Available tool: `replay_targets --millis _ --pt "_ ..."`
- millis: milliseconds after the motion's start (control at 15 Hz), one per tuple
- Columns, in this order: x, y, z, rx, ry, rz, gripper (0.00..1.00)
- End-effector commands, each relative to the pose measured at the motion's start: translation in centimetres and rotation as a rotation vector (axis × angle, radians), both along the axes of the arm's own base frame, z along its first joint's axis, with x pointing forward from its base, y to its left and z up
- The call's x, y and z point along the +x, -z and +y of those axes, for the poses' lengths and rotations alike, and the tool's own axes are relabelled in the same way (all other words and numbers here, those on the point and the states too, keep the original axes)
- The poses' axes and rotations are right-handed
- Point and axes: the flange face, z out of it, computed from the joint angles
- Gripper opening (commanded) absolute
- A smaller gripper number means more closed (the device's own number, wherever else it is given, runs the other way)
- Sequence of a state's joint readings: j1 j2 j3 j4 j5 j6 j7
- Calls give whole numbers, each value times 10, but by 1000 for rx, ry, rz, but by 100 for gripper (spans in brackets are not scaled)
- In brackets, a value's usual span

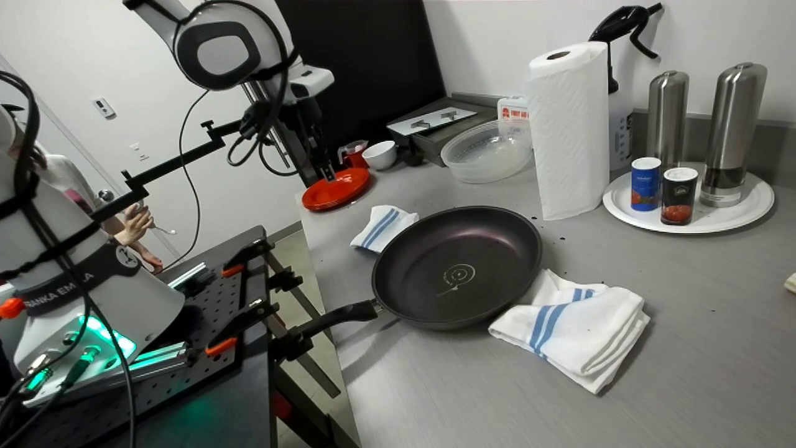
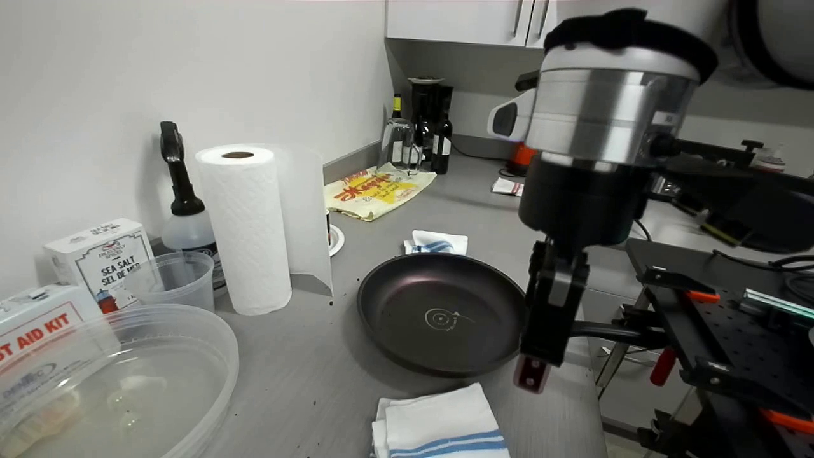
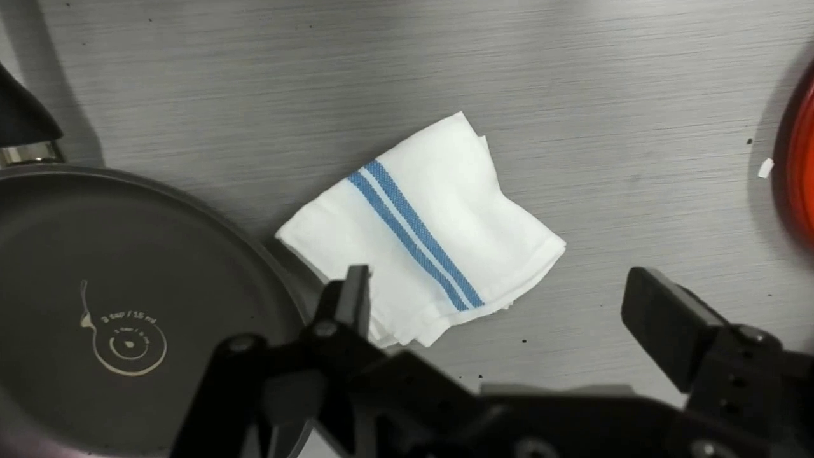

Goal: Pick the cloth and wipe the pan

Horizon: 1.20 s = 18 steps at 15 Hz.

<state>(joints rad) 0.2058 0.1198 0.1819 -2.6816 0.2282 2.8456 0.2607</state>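
Observation:
The cloth (image 3: 420,235), a small folded white rag with two blue stripes, lies flat on the grey counter. It sits close beside the rim of the pan (image 1: 460,267), as both exterior views show. That pan is round, black and bare inside, and its long handle (image 1: 339,317) reaches over the counter's edge. Above the counter hangs my gripper (image 3: 499,286), fingers pointing down, wide open with nothing between them. In the wrist view its left finger (image 3: 356,305) covers a lower corner of the cloth, while the right finger (image 3: 664,318) stands over counter.
A larger folded towel with blue stripes (image 1: 578,336) lies against the pan's opposite side. Red plates (image 1: 336,190) are stacked near the counter's edge. Behind stand a clear plastic tub (image 1: 488,162), a paper towel roll (image 1: 569,130) and a white plate (image 1: 755,202) bearing shakers and mills.

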Motion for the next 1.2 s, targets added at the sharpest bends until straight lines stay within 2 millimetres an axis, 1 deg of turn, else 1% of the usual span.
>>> replay_targets --millis 0,267,533,800,1133 --pt "25 28 16 -14 22 9 100" --pt "50 57 20 -36 90 37 100" --pt "68 89 15 -57 154 59 100" --pt "77 118 10 -79 196 92 100" --pt "80 137 13 -63 201 113 100"
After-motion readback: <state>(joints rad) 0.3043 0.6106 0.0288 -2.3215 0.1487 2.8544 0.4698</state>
